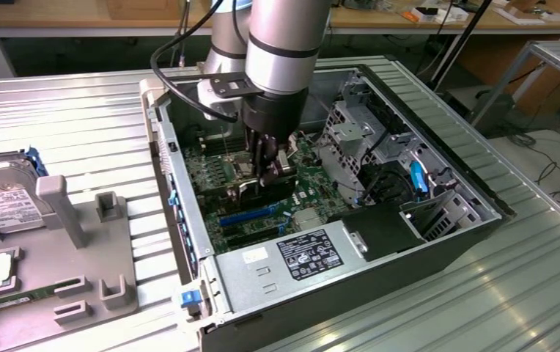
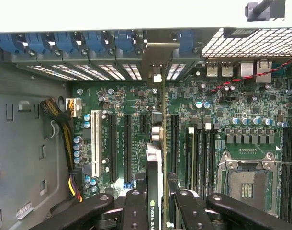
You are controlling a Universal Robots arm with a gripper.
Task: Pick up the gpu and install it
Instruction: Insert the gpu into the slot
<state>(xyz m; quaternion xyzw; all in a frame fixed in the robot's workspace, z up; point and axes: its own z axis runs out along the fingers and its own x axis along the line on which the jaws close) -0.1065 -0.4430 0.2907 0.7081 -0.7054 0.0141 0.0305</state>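
The gpu (image 2: 154, 165) stands on edge in my gripper (image 2: 158, 197), whose black fingers (image 2: 135, 208) are shut on its two faces. In the wrist view the card runs in line with the black expansion slots (image 2: 128, 143) of the green motherboard (image 2: 232, 139). Its silver bracket (image 2: 158, 52) is up against the case's rear slot openings. I cannot tell whether its lower edge sits in a slot. In the exterior view my gripper (image 1: 266, 167) reaches down into the open computer case (image 1: 358, 257), with the dark gpu (image 1: 253, 189) just below it over the board.
Blue slot latches (image 2: 64, 42) line the case's rear wall. A cable bundle (image 2: 60, 120) lies beside the white slot (image 2: 95, 139). The open processor socket (image 2: 249, 179) sits beside the memory slots. Outside the case, a grey fixture (image 1: 75, 249) holds a hard drive (image 1: 1, 202) and a green memory stick (image 1: 16, 299).
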